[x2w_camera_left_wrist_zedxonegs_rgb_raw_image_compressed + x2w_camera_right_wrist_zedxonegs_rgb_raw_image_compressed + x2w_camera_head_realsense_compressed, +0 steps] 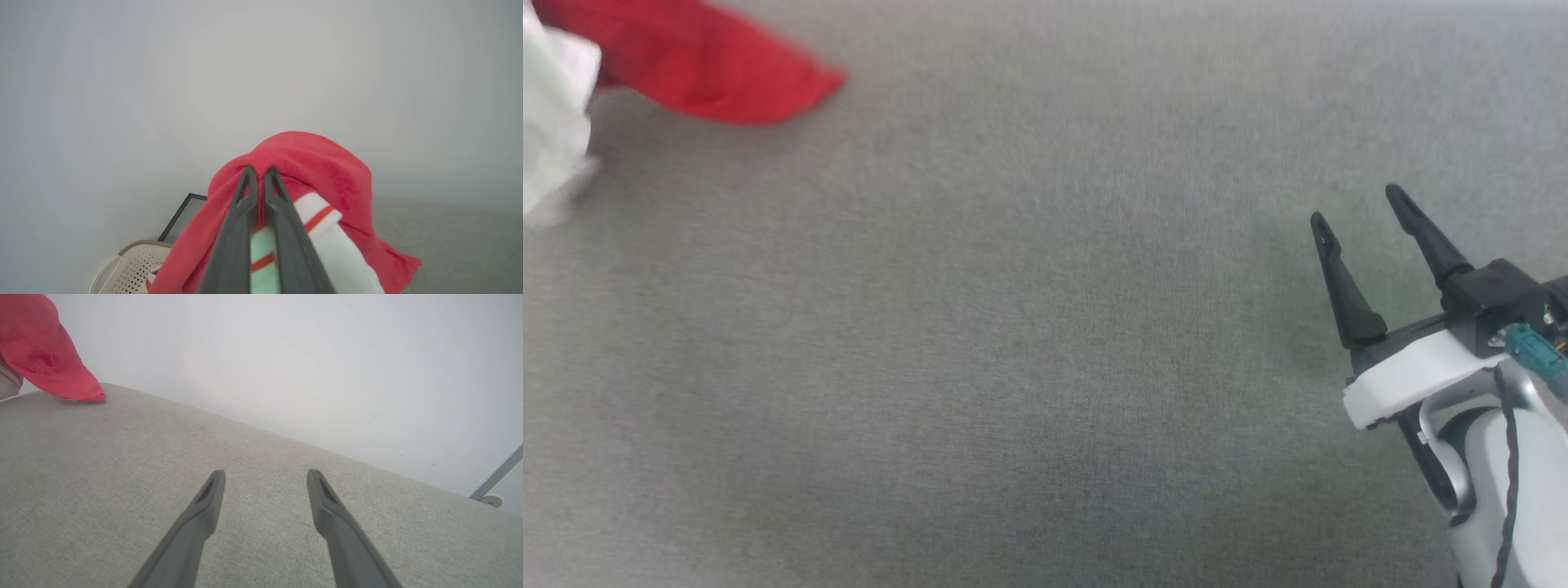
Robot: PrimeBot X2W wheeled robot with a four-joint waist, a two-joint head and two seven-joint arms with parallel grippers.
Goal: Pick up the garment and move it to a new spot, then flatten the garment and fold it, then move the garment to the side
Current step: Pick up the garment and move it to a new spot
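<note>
left jaws tight on garment (318, 163)

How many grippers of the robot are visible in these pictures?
2. The left gripper has its jaws closed on the red shirt. The right gripper, jaws open, is above the grey surface at the lower right of the head view.

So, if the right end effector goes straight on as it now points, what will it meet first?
Probably the grey cloth surface ahead of the right end effector; depth is unclear. The garment lies well aside.
</note>
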